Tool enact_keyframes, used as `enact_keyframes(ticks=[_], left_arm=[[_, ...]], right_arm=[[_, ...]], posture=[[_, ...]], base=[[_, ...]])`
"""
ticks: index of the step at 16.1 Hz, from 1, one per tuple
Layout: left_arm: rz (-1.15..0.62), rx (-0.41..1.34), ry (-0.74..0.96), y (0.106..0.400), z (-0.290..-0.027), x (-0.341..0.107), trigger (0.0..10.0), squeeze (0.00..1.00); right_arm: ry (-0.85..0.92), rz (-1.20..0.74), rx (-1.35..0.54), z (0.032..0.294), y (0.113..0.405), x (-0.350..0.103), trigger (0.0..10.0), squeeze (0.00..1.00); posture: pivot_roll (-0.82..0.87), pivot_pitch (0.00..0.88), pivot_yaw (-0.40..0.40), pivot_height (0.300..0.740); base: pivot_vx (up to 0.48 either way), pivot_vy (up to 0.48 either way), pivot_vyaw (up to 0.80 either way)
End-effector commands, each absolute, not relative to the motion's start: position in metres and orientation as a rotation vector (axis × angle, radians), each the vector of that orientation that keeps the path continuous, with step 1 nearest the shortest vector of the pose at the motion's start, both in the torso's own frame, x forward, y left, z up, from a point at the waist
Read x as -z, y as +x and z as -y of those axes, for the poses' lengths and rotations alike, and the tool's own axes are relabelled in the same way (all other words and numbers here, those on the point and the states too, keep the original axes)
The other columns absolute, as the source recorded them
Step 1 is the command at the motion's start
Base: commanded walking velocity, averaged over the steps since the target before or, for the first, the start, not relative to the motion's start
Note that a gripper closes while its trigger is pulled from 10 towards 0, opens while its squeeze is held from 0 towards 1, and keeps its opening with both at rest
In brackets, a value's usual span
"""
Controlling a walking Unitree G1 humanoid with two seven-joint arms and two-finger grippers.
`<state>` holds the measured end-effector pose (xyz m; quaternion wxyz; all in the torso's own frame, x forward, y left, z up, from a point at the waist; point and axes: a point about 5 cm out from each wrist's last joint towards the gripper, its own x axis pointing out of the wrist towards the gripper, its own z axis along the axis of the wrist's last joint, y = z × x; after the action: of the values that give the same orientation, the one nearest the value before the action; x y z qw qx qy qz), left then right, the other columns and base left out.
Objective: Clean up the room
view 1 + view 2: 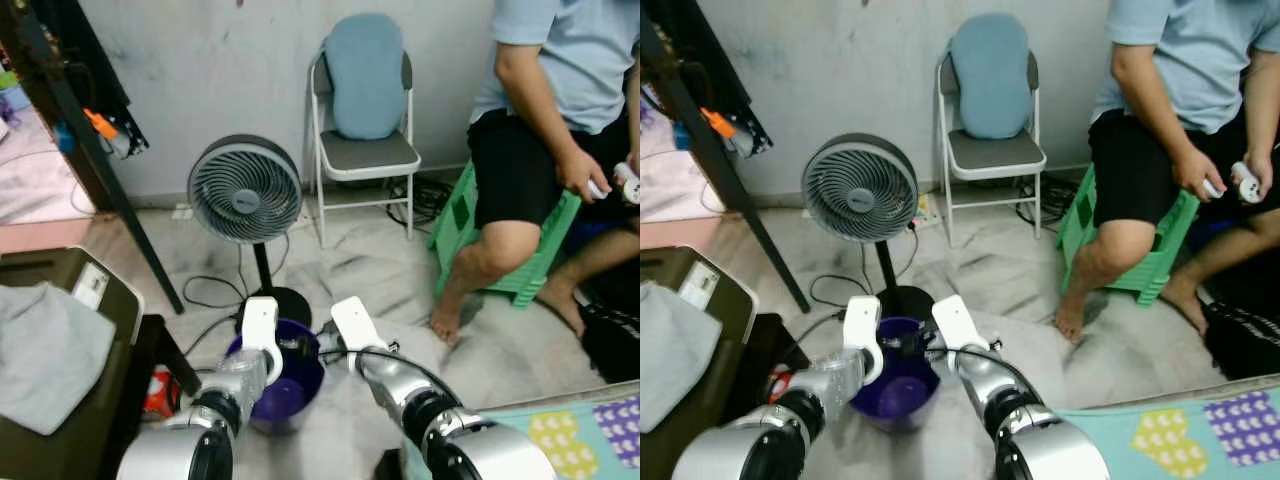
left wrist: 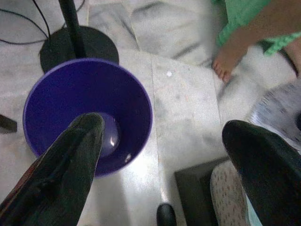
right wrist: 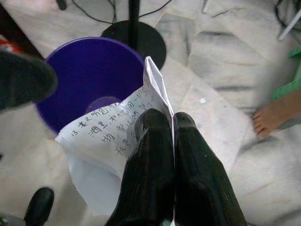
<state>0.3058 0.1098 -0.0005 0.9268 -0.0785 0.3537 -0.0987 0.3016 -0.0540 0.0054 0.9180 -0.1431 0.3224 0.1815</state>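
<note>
Right wrist view showed the right gripper (image 3: 171, 123) pinched shut on a written paper (image 3: 110, 141) hanging just over the near rim of the purple bin (image 3: 89, 75), while the left gripper (image 2: 164, 136) gaped empty above it.

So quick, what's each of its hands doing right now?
Left end effector: open, empty, above the round purple plastic bin.
Right end effector: shut on a handwritten white paper sheet.

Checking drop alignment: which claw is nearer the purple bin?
The left one. The left claw, open, hangs over the purple bin, one finger above its mouth. The right claw, shut on a sheet of paper, holds it at the bin's rim.
</note>
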Motion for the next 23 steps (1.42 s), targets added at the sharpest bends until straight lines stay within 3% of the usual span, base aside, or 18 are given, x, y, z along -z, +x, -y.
enact_keyframes(ticks=[1, 9, 12, 23], left_arm=[[-0.737, 0.165, -0.138, 0.3044, -0.1234, 0.0031, 10.0, 0.0], [-0.741, 0.163, -0.136, 0.3044, -0.1233, 0.0031, 10.0, 0.0], [-0.735, 0.17, -0.142, 0.3048, -0.1232, 0.0026, 10.0, 0.0], [-0.736, 0.173, -0.143, 0.3053, -0.1238, 0.002, 10.0, 0.0]], right_arm=[[-0.286, -0.642, -0.425, 0.0341, 0.3005, -0.011, 10.0, 0.0], [-0.295, -0.638, -0.433, 0.0329, 0.3006, -0.0115, 10.0, 0.0], [-0.288, -0.643, -0.426, 0.0332, 0.3005, -0.0113, 10.0, 0.0], [-0.286, -0.643, -0.425, 0.0326, 0.3009, -0.0119, 10.0, 0.0]], posture=[[-0.19, 0.0, 0.007, 0.74], [-0.19, 0.0, 0.008, 0.74], [-0.19, 0.0, 0.01, 0.74], [-0.19, 0.0, 0.013, 0.74]], base=[[0.0, 0.0, 0.0], [0.0, 0.0, 0.67], [0.0, 0.0, 0.0], [0.313, 0.0, 0.0]])
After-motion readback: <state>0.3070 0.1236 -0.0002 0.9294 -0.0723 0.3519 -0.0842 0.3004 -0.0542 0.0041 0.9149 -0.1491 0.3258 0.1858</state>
